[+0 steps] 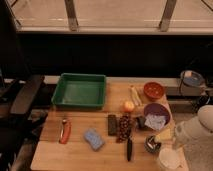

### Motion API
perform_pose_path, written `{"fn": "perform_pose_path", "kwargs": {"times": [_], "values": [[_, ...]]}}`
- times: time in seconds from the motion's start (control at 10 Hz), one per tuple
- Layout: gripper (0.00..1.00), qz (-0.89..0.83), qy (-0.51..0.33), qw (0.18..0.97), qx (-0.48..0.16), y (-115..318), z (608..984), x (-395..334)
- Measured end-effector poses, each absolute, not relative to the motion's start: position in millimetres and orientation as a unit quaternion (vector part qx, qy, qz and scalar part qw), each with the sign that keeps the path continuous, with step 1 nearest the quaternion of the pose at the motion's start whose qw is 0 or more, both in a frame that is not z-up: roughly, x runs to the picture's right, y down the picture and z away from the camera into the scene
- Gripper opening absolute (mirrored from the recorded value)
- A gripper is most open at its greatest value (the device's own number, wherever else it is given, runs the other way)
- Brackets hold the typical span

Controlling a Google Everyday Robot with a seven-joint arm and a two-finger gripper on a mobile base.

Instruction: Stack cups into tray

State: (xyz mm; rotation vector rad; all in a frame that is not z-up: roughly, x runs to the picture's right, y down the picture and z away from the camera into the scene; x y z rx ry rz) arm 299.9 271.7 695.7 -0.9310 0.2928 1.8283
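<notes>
- The gripper (166,138) is at the lower right of the frame, at the end of the white arm (196,131) that comes in from the right edge. It hangs just beside the dark cup (152,145), and you cannot tell whether it is released or grasping anything
- The white cup (168,159) stands at the bottom right corner of the wooden table (75,155), close below the arm and near the dark cup. A third cup cannot be clearly picked out here
- The tray (80,91) sits at the upper left of the table, well apart from both cups. The grapes (124,127), a knife (129,148) and a blue sponge (93,139) lie between, so you will likely want to carry high over them
- Expect these cups to be light, stiff and smooth-walled — probably plastic, not fragile, yet easy to tip or skid if you nudge them from the side
- Best hold, as it looks: come straight down and pinch the wall at the rim, one side inside and one outside. The dark cup is small, so centre carefully
- The purple bowl (156,114) and red bowl (153,90) stand just above the cups — leave them be
</notes>
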Motion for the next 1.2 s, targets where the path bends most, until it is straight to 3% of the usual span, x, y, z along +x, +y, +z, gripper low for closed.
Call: {"fn": "perform_pose_path", "kwargs": {"times": [0.4,1.0,1.1,1.2], "values": [[0.64,0.755,0.114,0.495,-0.415,288,709,285],[0.09,0.743,0.090,0.482,-0.456,289,710,263],[0.02,0.745,0.088,0.474,-0.461,285,706,262],[0.00,0.752,0.091,0.461,-0.462,276,702,262]]}}
